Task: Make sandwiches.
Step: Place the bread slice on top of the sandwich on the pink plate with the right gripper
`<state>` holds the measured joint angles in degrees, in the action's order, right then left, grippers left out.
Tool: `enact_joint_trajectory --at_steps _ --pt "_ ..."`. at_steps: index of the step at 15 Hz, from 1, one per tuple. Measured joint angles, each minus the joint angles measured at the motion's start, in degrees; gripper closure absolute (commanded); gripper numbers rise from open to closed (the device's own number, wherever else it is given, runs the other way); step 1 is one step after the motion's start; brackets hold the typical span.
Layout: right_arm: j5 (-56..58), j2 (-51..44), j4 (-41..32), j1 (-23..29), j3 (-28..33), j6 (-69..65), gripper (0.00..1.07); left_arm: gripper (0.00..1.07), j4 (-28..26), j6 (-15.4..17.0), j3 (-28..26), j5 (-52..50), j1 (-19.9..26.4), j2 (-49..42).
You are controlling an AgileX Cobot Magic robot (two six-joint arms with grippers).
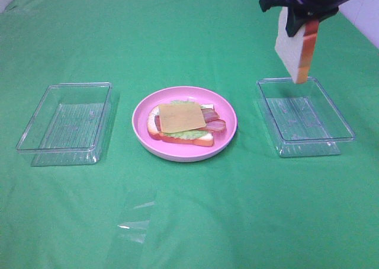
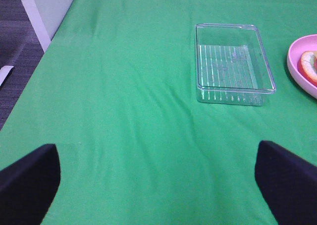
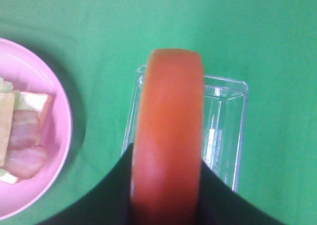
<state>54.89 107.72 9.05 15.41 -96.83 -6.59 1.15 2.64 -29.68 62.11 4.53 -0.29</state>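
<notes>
A partial sandwich [image 1: 183, 124] lies on the round pink plate [image 1: 142, 140] at the centre: a bread slice, lettuce, bacon strips and a yellow cheese square [image 1: 181, 117] on top. My right gripper [image 1: 302, 25] is shut on a second bread slice [image 1: 294, 51] with an orange-brown crust, held on edge high above the right clear tray [image 1: 340, 118]. In the right wrist view the crust [image 3: 167, 136] fills the middle, with the tray [image 3: 228, 131] below it and the plate [image 3: 59, 121] beside it. My left gripper [image 2: 158, 183] is open and empty over the green cloth.
An empty clear tray [image 1: 35, 135] stands left of the plate; it also shows in the left wrist view [image 2: 233, 64]. A clear plastic film [image 1: 133, 224] lies on the cloth in front. The table edge [image 2: 42, 51] drops off at the left.
</notes>
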Motion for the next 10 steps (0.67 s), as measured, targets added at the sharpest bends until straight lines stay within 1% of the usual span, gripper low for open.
enact_joint_trajectory --at_steps 2,5,7,10 --pt "0.0 -3.04 -0.23 0.0 0.0 0.11 0.91 0.06 0.0 0.0 0.0 0.0 0.0 0.0" --pt "-0.06 -3.61 -3.44 0.0 0.0 0.23 0.91 0.06 0.0 0.0 0.0 0.0 0.0 0.0" --pt "-0.11 -2.86 -10.31 0.0 0.0 1.49 0.91 0.06 0.0 0.0 0.0 0.0 0.0 0.0" --pt "-0.74 -0.52 -21.89 0.0 0.0 7.45 0.91 0.06 0.0 0.0 0.0 0.0 0.0 0.0"
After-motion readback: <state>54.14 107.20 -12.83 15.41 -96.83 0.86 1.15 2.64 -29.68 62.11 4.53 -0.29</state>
